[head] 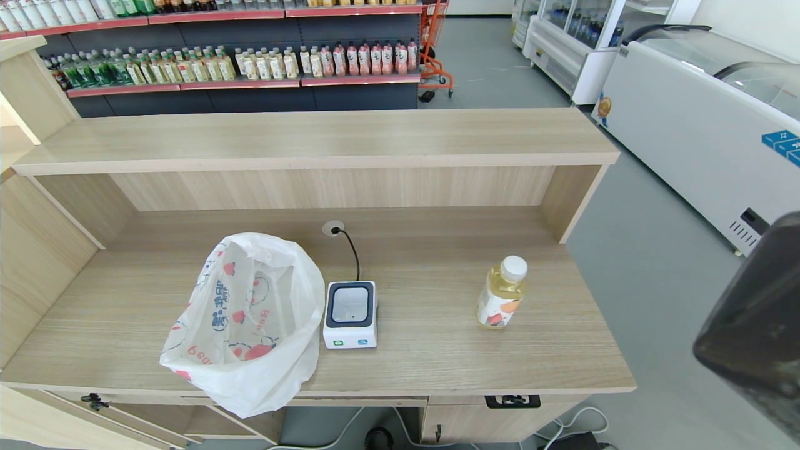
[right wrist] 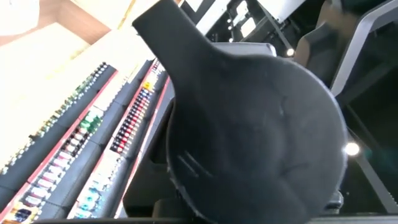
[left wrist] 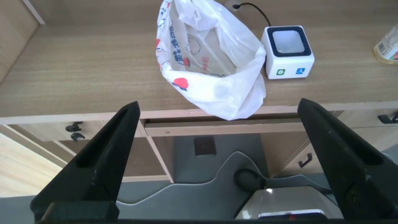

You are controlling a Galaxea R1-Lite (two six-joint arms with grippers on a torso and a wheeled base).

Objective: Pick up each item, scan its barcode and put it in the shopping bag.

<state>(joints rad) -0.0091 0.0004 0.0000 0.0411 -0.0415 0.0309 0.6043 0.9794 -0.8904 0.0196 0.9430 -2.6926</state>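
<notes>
**HAZARD: BOTTLE TIP-OVER, BAG MOUTH FOLDING**

On the counter [head: 437, 294], the shopping bag [head: 250, 319] slumps at 9 o'clock of the scanner [head: 350, 314]. The bottle [head: 502, 292] stands upright at 3 o'clock, ungrasped. Left gripper [left wrist: 219, 115]: spread, empty. Right arm [head: 750, 325]: holding a black handheld scanner. Off-centre contact would likely topple the bottle, and the limp bag mouth may fold.

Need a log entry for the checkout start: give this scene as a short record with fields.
bag: white, open, on the counter's left, sagging over its front edge
scanner: just right of the bag, window up, cable behind
bottle: upright, capped, on the right, apart from the scanner
left pincer: open, empty, before the front edge, facing the bag
progress: bottle not yet bagged
</notes>
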